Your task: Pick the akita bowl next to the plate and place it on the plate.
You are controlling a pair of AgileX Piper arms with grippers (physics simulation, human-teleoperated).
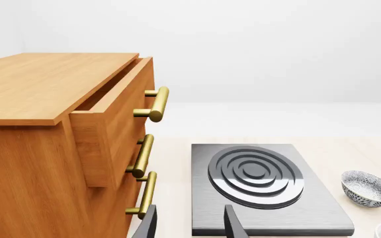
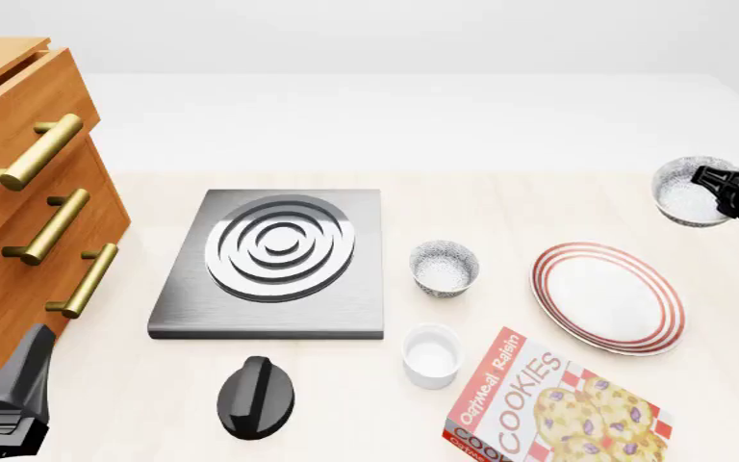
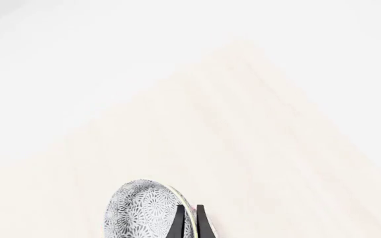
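My right gripper point(image 2: 719, 189) is shut on the rim of the akita bowl point(image 2: 685, 191), a small grey-black speckled bowl with a white inside, and holds it at the far right, beyond the plate. In the right wrist view the two fingers pinch the rim of the bowl point(image 3: 144, 210), which hangs tilted above the pale table; the gripper point(image 3: 189, 215) shows at the frame's edge. The plate point(image 2: 607, 296), white with red rings, lies flat on the table nearer than the bowl. My left gripper point(image 1: 190, 225) stands open and empty at the near left point(image 2: 11, 399), beside the cabinet.
A second speckled bowl point(image 2: 445, 268) sits between the stove plate point(image 2: 273, 262) and the plate. A white cup point(image 2: 431, 356), a cookie box point(image 2: 549, 409) and a black knob point(image 2: 257, 397) lie along the near side. A wooden cabinet point(image 2: 23, 192) with an open top drawer point(image 1: 114, 116) fills the left.
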